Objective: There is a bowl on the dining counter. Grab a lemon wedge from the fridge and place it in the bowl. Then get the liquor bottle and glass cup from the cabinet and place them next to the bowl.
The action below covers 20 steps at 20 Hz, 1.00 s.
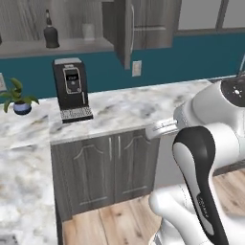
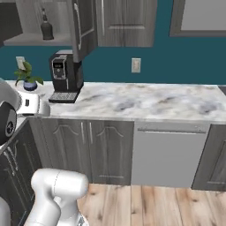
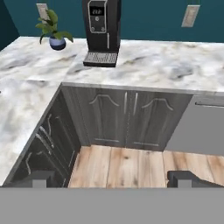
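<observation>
Pincer: the pincer (image 3: 112,179) is standing wide open and is holding nothing, its two dark tips pointing at the wooden floor (image 3: 131,166).
Liquor bottle: the liquor bottle (image 1: 50,32) is standing upright in the open cabinet (image 1: 72,28), far above and ahead of the pincer.
Glass cup: the glass cup (image 1: 88,31) is sitting on the same shelf, well apart from the pincer.
Worktop: the marble worktop (image 3: 166,65) is lying ahead of the pincer, carrying a coffee machine (image 3: 102,30) and a small plant (image 3: 54,30).
</observation>
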Available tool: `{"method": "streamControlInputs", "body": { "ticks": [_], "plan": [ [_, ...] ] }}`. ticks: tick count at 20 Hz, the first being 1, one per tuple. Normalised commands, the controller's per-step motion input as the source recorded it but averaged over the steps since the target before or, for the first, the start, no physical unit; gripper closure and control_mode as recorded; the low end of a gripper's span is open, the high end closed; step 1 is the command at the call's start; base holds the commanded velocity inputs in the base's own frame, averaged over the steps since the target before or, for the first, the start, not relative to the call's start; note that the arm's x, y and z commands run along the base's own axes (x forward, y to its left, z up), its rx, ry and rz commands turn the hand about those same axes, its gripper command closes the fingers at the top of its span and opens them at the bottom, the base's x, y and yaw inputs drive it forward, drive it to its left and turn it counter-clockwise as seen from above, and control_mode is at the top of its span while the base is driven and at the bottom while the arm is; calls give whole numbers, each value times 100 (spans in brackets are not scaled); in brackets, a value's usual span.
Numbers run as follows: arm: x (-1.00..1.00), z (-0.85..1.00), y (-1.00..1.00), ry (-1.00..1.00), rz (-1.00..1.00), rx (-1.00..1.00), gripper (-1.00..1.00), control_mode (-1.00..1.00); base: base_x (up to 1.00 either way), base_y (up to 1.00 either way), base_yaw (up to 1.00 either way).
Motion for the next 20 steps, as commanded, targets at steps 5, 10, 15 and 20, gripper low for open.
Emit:
{"method": "streamControlInputs", "body": {
  "ticks": [5, 10, 15, 20],
  "plan": [
    [0, 0, 0, 0, 0, 0, -100, 100, 53, 66, 0],
    [0, 0, 0, 0, 0, 0, -100, 100, 37, 52, 0],
    [0, 0, 0, 0, 0, 0, -100, 100, 76, 29, 3],
    [0, 0, 0, 0, 0, 0, -100, 100, 87, 17, 13]
  ]
}}
